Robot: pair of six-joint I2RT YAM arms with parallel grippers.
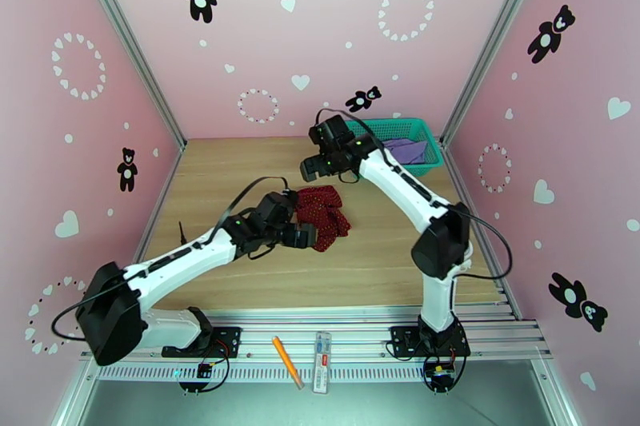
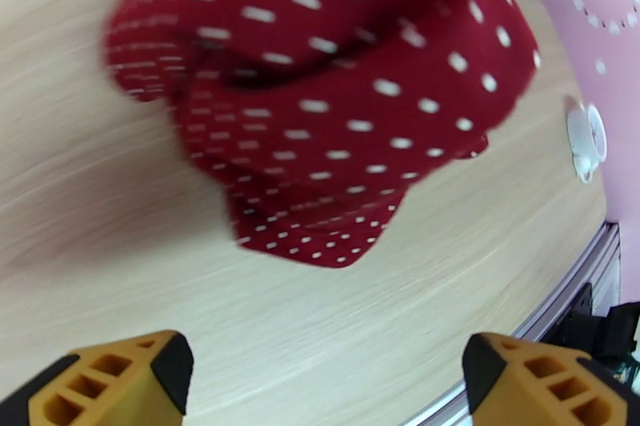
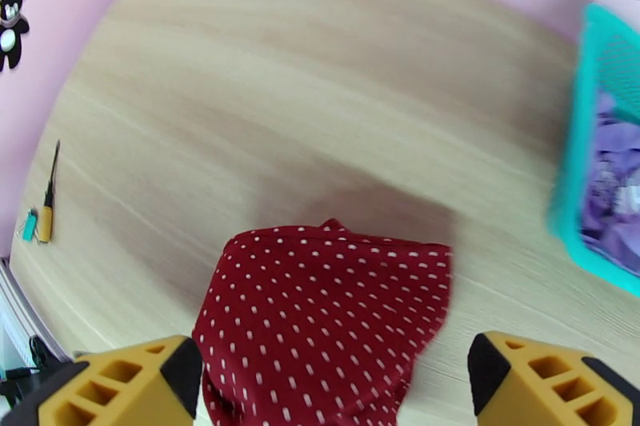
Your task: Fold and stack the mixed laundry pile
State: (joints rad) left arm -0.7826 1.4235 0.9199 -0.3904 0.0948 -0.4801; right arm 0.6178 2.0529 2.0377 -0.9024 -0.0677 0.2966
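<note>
The dark red cloth [image 1: 323,216] with pale dots lies bunched in the middle of the table. In the left wrist view the red cloth [image 2: 320,100] sits ahead of my left gripper [image 2: 328,376], which is open with nothing between its fingers. From above, the left gripper [image 1: 300,236] is at the cloth's near left edge. My right gripper [image 1: 316,168] hovers open above the cloth's far edge, and the red cloth [image 3: 328,324] lies below it on the wood. The lavender T-shirt [image 1: 404,149] lies in the teal basket [image 1: 432,149], also seen as the T-shirt [image 3: 612,188].
The teal mesh basket [image 3: 572,204] stands at the back right corner. A small screwdriver [image 3: 46,204] lies near the table's left edge. An orange pencil [image 1: 286,361] and a clear ruler-like strip [image 1: 322,372] rest on the front rail. Pink walls enclose three sides.
</note>
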